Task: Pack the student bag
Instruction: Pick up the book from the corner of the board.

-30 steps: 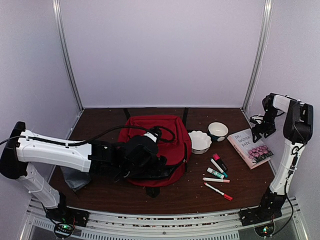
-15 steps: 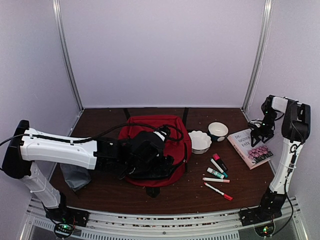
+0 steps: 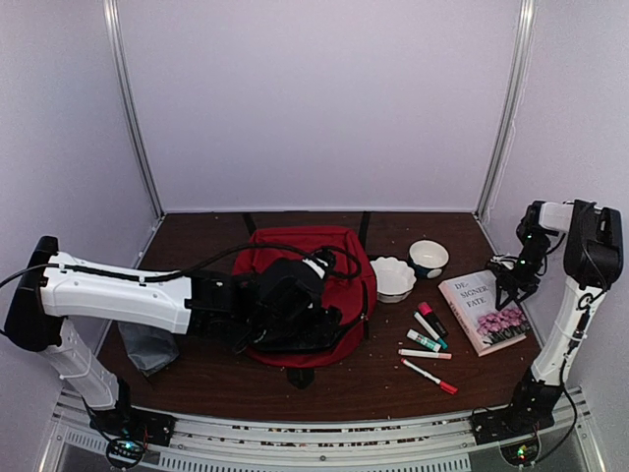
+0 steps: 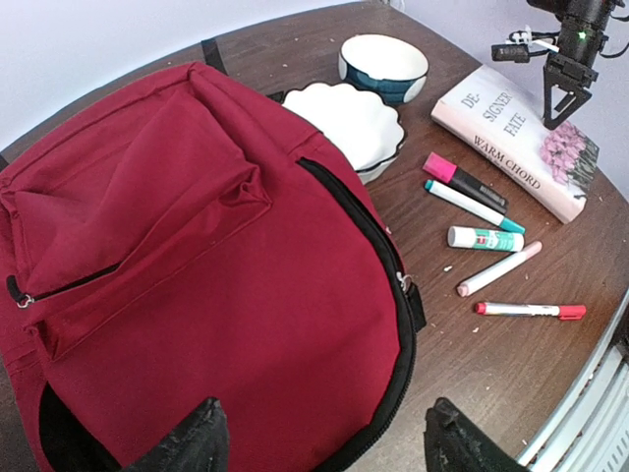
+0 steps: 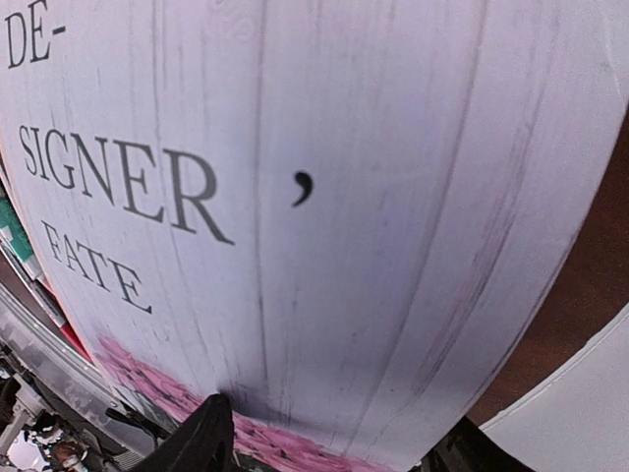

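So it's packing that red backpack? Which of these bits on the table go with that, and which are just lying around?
Likely part of the job:
student bag
book
markers

Probably just lying about:
white scalloped bowl
blue bowl
grey pouch

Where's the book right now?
In the top view the book lies flat at the right side of the table, just right of the markers, with the right gripper open just above it.
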